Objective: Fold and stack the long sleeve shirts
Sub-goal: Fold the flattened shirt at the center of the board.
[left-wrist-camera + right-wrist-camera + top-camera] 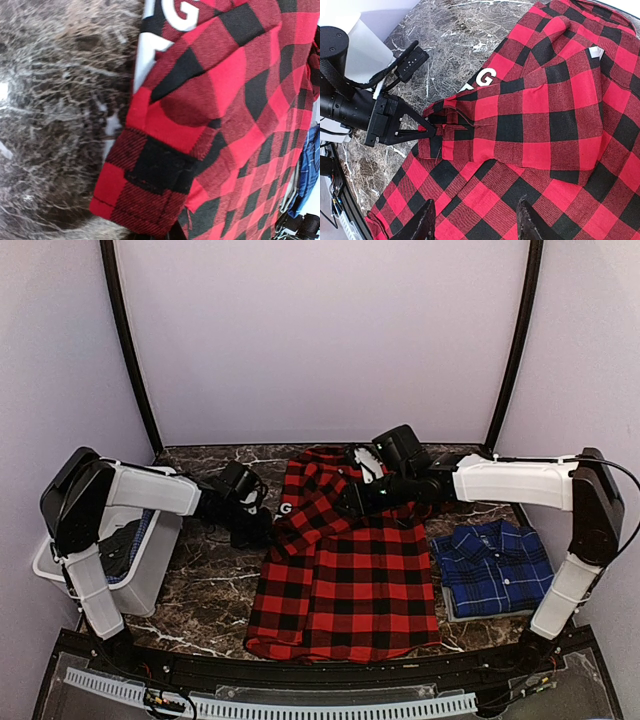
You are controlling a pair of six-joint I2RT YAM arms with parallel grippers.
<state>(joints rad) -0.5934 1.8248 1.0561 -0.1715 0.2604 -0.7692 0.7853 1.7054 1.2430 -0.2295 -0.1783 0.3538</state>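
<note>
The red-and-black checked long sleeve shirt [345,580] lies spread on the middle of the marble table, with one sleeve [540,115] laid across its body. My left gripper [262,525] is at the shirt's left edge, shut on the sleeve's cuff [150,180]. The right wrist view shows its fingertips pinching that cuff [437,132]. My right gripper [475,210] hangs open above the shirt's upper half with nothing between its fingers [422,225]. The blue plaid shirt [493,565] lies folded on the table's right side.
A white bin [150,575] with dark blue cloth in it stands at the left edge, beside the left arm. A white label with a letter G [486,77] shows at the shirt's left edge. Bare marble [210,590] lies between the bin and the shirt.
</note>
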